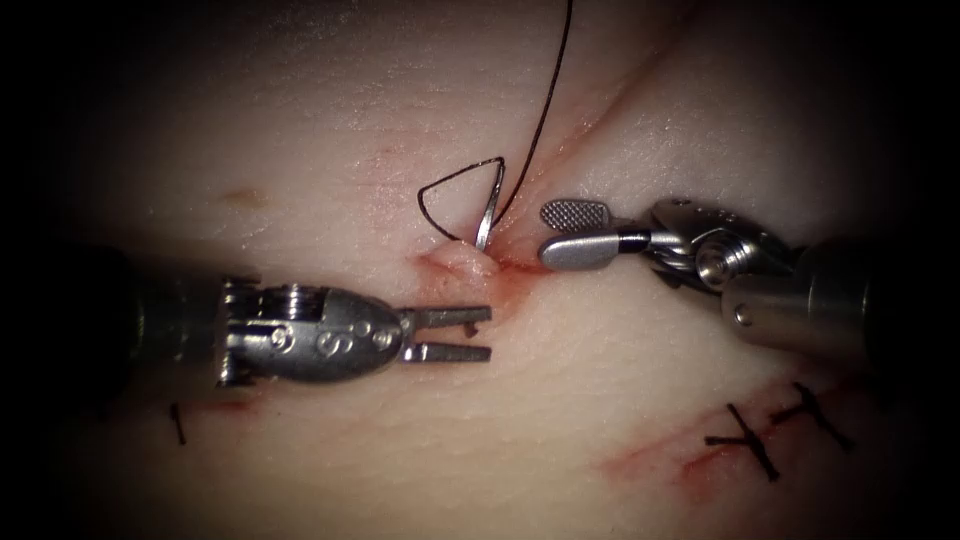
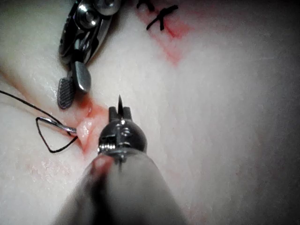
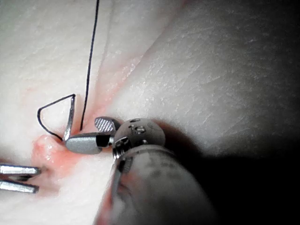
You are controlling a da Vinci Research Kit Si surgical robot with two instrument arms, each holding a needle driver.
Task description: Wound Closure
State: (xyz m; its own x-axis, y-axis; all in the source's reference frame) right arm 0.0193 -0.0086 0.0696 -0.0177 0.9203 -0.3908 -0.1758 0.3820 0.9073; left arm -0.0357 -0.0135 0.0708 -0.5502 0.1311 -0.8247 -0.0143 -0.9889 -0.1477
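Observation:
The curved needle (image 1: 487, 212) stands in the tissue (image 1: 300, 150) at the left lip of the cut (image 1: 600, 110), its middle buried under a raised fold (image 1: 462, 262) and its tip out below. From its free upper end the dark thread (image 1: 545, 110) makes a small loop (image 1: 428, 195) to the left, and a long strand runs up out of view. My left tool (image 1: 488, 333) lies around the needle's tip, open and holding nothing. My right tool (image 1: 545, 232) is just right of the needle, open and empty. The wrist views show the needle (image 2: 65, 126) (image 3: 70, 117) and the open jaws of the right tool (image 3: 83, 132).
Red fluid (image 1: 515, 272) wets the cut below the needle. Finished stitches (image 1: 770, 430) with short thread ends cross a second red line at lower right. A short cut end of thread (image 1: 178, 422) lies at lower left.

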